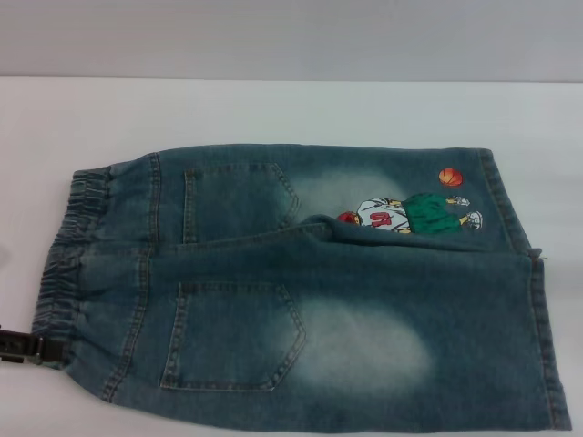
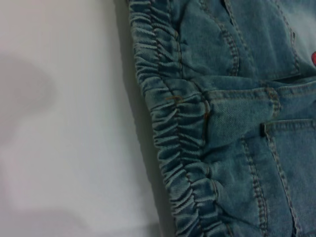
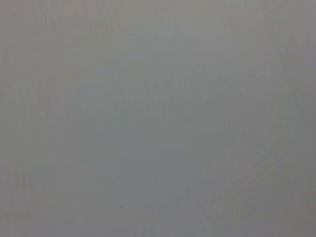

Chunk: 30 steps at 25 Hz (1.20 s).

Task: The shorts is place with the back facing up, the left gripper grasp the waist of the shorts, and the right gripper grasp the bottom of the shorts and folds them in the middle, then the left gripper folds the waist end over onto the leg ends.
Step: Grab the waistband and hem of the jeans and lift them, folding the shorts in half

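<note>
The blue denim shorts lie flat on the white table, back up, with both patch pockets showing. The ruffled waist of the shorts points left; the left wrist view shows this band close up. The bottom of the shorts, the two straight leg ends, lies at the right, the far hem beside the cartoon print. A black part of my left gripper shows at the left edge, right at the near corner of the waist. The right gripper is out of view.
Bare white table surrounds the shorts on the left and far sides. A grey wall runs along the table's back edge. The right wrist view holds only a plain grey surface.
</note>
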### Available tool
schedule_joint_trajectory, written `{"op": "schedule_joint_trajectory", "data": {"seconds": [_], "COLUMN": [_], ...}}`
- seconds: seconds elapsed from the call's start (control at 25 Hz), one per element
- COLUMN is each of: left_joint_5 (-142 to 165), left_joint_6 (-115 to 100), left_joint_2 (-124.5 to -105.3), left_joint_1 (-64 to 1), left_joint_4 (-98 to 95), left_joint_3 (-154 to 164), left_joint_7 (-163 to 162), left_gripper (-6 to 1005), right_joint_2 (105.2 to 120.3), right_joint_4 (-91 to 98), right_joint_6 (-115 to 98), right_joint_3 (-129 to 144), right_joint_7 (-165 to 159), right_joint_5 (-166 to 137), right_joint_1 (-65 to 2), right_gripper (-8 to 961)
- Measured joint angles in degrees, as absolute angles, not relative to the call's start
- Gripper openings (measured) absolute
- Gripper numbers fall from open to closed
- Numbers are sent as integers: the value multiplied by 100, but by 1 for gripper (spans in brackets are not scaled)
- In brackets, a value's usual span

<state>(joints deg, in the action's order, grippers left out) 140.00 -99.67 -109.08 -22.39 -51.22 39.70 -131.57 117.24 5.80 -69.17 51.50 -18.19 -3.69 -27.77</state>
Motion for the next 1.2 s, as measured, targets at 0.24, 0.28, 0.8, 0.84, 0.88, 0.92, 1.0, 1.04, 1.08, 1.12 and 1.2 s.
{"op": "schedule_joint_trajectory", "data": {"seconds": [0.24,0.28,0.8,0.84,0.88,0.92,1.0,1.04,1.08,1.12,1.2], "left_joint_5": [14000,14001,14001,13997,13991,13977,13967,13962,13958,13955,13953], "left_joint_6": [-9967,-9967,-9957,-9949,-9944,-9943,-9945,-9948,-9954,-9962,-9973], "left_joint_2": [-10917,-10918,-10977,-10980,-10980,-10980,-10980,-10980,-10979,-10978,-10971], "left_joint_1": [-2241,-2242,-2300,-2317,-2323,-2330,-2342,-2352,-2369,-2388,-2435], "left_joint_4": [-5121,-5112,-5054,-5053,-5053,-5060,-5085,-5101,-5110,-5114,-5099], "left_joint_3": [3968,3967,3937,3921,3917,3910,3894,3878,3855,3826,3787], "left_joint_7": [-13157,-13156,-13109,-13108,-13108,-13108,-13108,-13108,-13109,-13109,-13107], "left_gripper": [826,826,823,822,822,822,822,821,821,821,820], "right_joint_2": [11724,11724,11717,11714,11711,11709,11708,11708,11707,11707,11707], "right_joint_4": [580,579,580,580,580,580,580,580,580,580,580], "right_joint_6": [-6916,-6916,-6917,-6917,-6917,-6917,-6917,-6917,-6917,-6917,-6917], "right_joint_3": [5150,5150,5150,5150,5150,5150,5150,5150,5150,5150,5150], "right_joint_7": [-1819,-1819,-1819,-1819,-1819,-1819,-1819,-1819,-1819,-1819,-1819], "right_joint_5": [-369,-369,-369,-369,-369,-369,-369,-369,-369,-369,-369], "right_joint_1": [-2764,-2762,-2760,-2760,-2760,-2760,-2758,-2756,-2754,-2752,-2749], "right_gripper": [631,631,631,631,631,631,631,631,631,630,630]}}
